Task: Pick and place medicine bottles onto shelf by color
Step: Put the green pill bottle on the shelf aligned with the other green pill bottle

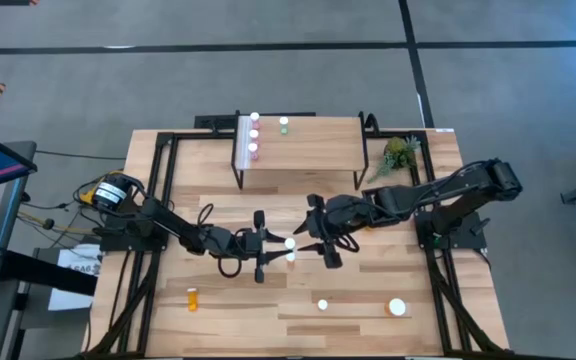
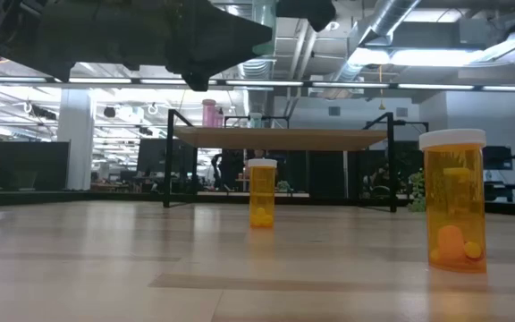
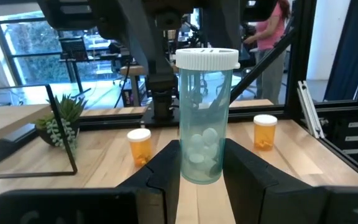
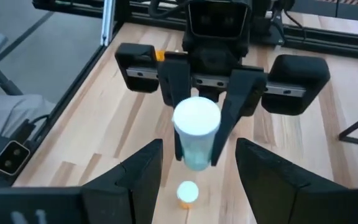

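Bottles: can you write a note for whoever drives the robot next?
Left hand: shut on a teal bottle, held above the table.
Right hand: open, facing that bottle, not touching it.
Done: shelf holds three pink bottles in a row and a second teal bottle.
Left: four orange bottles on the table, one lying down. The held one probably goes up next.

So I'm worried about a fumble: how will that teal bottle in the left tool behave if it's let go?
The teal bottle is tall and narrow, so it probably tips easily. Being round, it would likely roll. Only a few pills show inside, so it seems light. The left tool grips its smooth wall low down, so it might slip.
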Controlling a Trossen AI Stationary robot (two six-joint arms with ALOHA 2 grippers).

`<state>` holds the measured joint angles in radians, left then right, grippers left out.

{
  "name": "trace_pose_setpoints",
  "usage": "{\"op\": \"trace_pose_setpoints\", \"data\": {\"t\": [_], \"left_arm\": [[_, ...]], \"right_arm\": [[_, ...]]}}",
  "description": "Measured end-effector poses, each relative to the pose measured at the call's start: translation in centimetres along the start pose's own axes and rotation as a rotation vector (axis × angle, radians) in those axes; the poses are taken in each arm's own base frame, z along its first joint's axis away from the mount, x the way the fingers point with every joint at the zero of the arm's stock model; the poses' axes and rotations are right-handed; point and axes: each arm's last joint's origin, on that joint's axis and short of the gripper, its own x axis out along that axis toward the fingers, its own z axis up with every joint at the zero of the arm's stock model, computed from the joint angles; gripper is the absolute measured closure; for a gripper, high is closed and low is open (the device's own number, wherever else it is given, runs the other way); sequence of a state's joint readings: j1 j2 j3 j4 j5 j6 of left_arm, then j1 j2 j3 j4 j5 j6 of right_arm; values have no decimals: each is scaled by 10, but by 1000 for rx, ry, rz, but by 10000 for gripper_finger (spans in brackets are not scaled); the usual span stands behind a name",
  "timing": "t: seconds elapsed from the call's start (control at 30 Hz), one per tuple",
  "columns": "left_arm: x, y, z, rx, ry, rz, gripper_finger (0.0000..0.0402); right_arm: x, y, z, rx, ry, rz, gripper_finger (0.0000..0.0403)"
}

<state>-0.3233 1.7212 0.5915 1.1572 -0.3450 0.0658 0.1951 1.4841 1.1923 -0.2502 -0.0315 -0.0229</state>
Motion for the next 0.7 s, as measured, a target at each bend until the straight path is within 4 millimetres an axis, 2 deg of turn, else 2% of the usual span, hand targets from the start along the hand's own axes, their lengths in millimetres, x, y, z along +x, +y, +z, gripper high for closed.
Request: {"op": "trace_pose_setpoints", "data": {"t": [0.7], "left_arm": [[0,0,0,0,1,2,312]], "right_arm": [[3,-5,7,-9,-86,5,175]]}}
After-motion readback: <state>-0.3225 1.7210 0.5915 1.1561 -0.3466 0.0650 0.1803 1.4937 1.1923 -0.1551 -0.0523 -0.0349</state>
